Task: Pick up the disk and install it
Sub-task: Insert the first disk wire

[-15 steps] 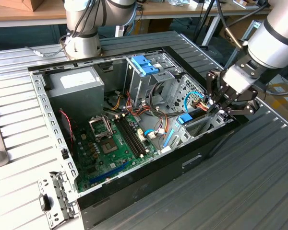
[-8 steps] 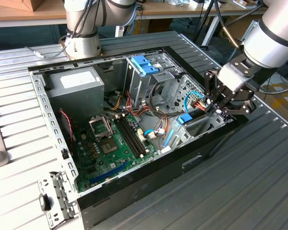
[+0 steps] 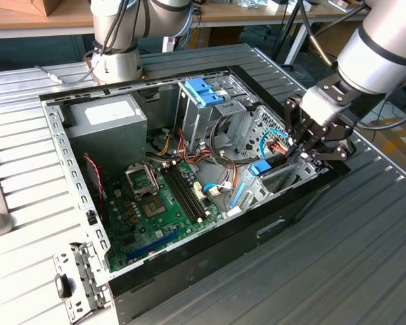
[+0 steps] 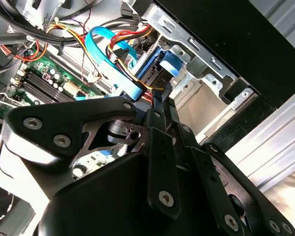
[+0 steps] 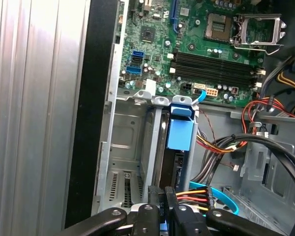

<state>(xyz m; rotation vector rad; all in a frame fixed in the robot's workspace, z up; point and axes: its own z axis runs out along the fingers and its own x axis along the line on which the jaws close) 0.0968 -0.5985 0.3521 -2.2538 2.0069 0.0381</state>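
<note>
The disk (image 3: 260, 167) stands on edge in the drive bay at the end of the open computer case on the exterior view's right, its bright blue rail facing the motherboard. My gripper (image 3: 296, 150) reaches down into that bay and is shut on the disk's far end. In the first wrist view the disk (image 5: 179, 132) runs edge-on between the bay's metal walls, and the gripper (image 5: 161, 202) clamps its near edge with the black fingers close together. The second wrist view shows the gripper (image 4: 160, 101) against the disk's blue rail (image 4: 155, 66), beside blue and coloured cables.
A grey power-supply box (image 3: 108, 122) fills the case's far corner, with the green motherboard (image 3: 155, 203) in front of it. A blue clip (image 3: 203, 91) sits on the upper drive cage. Cable bundles (image 3: 189, 145) hang near the bay. A second arm's base (image 3: 115, 61) stands behind the case.
</note>
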